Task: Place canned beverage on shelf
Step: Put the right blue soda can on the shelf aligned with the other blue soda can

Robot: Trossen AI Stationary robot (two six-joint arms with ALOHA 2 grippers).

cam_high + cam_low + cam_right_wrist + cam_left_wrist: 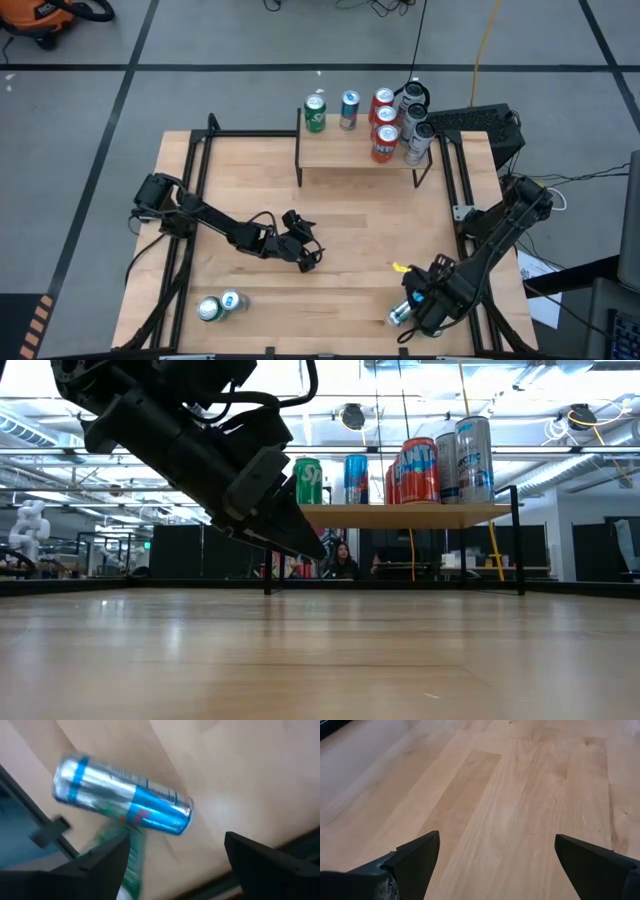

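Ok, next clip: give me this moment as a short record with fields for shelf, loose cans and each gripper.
shelf: shelf at the table's far edge, carrying eight upright cans
loose cans: blue-and-silver can lying on its side near the right corner; two cans near the left corner
left gripper: left gripper open over bare tabletop, empty
right gripper: right gripper open, above the lying can

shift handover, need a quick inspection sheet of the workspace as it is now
surface: light-wood table, bare in the middle.
job's things: shelf at the far edge holds eight upright cans; blue and silver can lying on its side near the right front corner; two cans near the left front corner.
clutter: small yellow item on the right gripper.
grippers: left gripper open, empty, mid-table; right gripper open over the lying can.
cables: yellow cable on the floor behind.
surroundings: orange vacuum; a person behind the table in the low view.
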